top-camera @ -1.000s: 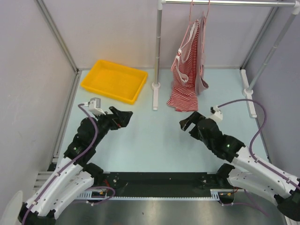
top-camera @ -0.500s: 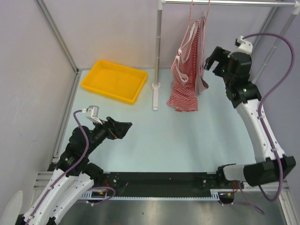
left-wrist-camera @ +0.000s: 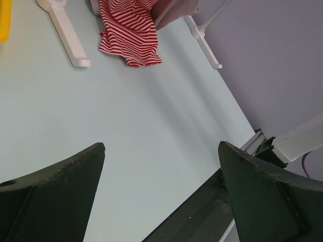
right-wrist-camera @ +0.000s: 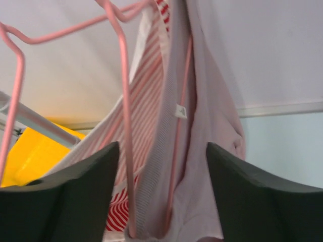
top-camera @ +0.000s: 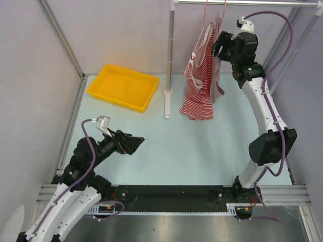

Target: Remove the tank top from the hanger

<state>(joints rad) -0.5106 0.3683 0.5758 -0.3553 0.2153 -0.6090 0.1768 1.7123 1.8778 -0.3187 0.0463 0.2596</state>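
Surface and room: pale blue-green table (top-camera: 166,146) is lying inside a bay of plain grey walls with metal corner posts. A yellow tray (top-camera: 123,85) is sitting at the back left. A white clothes rack (top-camera: 170,50) is standing mid-back, its rail running rightward across the top.

Left gripper (top-camera: 135,142): hovering well above the left half of the table, jaws spread wide, gripping nothing and touching nothing. The left wrist view is showing only bare table between the fingers.

Tank top (top-camera: 199,85): red-and-white striped, hanging from a pink wire hanger (right-wrist-camera: 122,75) on the rail, just right of the rack post. Its hem is bunching on the table below. A pale pink garment (top-camera: 217,75) is hanging against its right side on a separate hook.

Right gripper (top-camera: 218,44): raised on an extended arm to shoulder-strap height, sitting just beside the right edge of the hanging clothes. Jaws are standing apart, not clenched. In the right wrist view the hanger wire, striped strap and pale pink fabric are all showing in the gap between the fingers; whether either finger is touching cloth cannot be told.

Tank top is well apart from the left gripper.
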